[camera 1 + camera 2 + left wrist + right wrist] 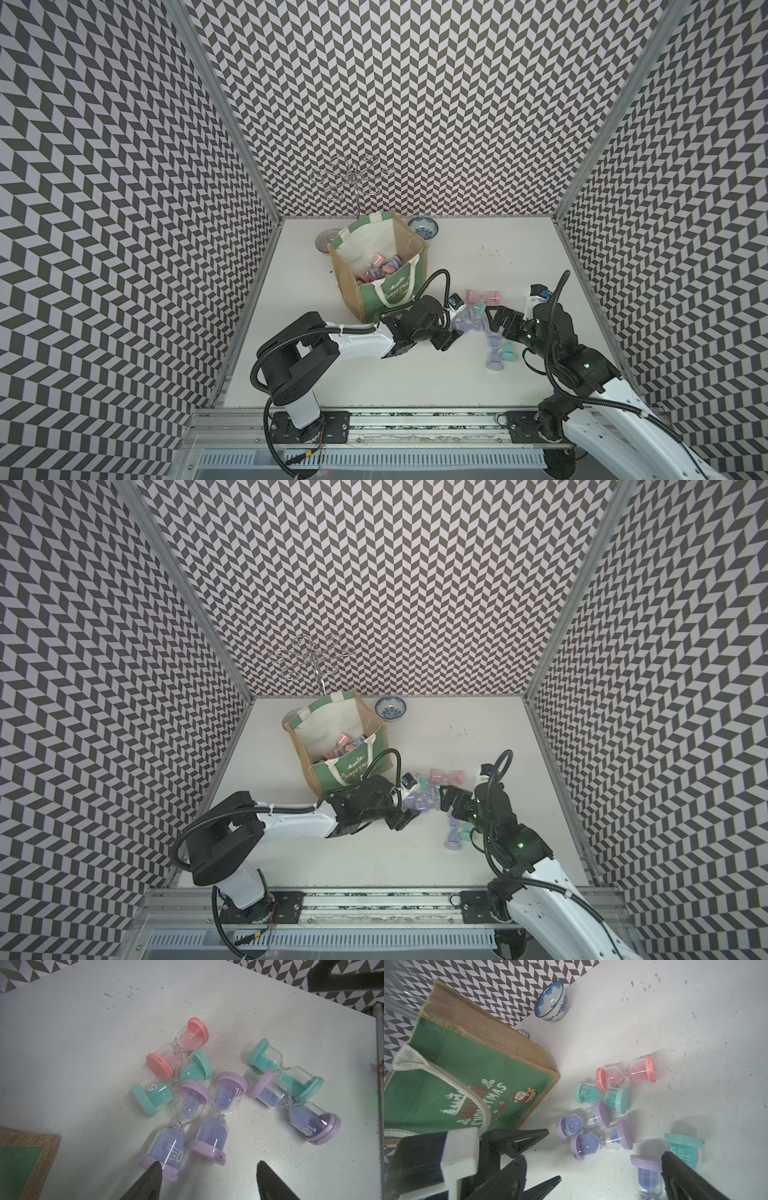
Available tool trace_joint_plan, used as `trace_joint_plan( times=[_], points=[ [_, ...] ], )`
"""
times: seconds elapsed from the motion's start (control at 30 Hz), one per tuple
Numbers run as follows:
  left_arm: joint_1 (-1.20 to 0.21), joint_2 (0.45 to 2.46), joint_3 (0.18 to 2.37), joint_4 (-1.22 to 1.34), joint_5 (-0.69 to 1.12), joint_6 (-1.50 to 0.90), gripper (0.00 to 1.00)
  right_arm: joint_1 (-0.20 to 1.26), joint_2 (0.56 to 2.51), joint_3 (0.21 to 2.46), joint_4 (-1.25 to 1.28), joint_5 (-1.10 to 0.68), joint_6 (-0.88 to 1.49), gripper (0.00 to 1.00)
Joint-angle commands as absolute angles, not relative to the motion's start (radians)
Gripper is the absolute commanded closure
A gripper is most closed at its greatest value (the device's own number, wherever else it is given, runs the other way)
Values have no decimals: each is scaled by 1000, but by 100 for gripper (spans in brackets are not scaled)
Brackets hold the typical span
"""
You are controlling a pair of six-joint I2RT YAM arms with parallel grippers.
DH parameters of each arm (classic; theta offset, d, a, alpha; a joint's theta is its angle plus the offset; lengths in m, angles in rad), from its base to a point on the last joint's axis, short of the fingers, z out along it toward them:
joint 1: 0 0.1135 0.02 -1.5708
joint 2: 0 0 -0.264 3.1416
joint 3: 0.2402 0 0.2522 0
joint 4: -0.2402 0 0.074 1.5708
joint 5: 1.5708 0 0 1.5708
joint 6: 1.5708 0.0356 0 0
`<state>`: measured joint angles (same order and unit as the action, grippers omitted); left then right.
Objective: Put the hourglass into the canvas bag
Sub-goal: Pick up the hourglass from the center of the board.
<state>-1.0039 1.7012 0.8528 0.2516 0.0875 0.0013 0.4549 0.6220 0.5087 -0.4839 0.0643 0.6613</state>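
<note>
While the left gripper (209, 1178) is hanging low over the table (83, 1064), its jaws are standing well apart and holding nothing. One purple hourglass (166, 1147) is lying on its side just ahead of them. One fingertip (153, 1178) is overlapping its near cap, and I cannot tell whether the two are touching. A second purple hourglass (211, 1132) is lying beside it, in line with the gap between the jaws but just short of it. Pink and teal ones are lying farther off in the same pile.

From the opposite side the right gripper (494, 320) is facing that pile, its jaws likewise standing apart and gripping nothing. Toward the back of the table, near the left gripper, the bag (386, 291) is standing upright with its mouth open, and several hourglasses (380, 266) are already lying inside it.
</note>
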Motion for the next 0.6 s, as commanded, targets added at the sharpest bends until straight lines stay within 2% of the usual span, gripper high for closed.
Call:
trace_joint_plan(
  times=[0.0, 0.57],
  points=[
    [-1027, 1733, 885, 315, 102, 39, 29, 451, 621, 497, -399, 54, 680, 1],
    [-1055, 1913, 986, 322, 78, 47, 38, 451, 609, 479, -387, 58, 678, 1]
  ],
)
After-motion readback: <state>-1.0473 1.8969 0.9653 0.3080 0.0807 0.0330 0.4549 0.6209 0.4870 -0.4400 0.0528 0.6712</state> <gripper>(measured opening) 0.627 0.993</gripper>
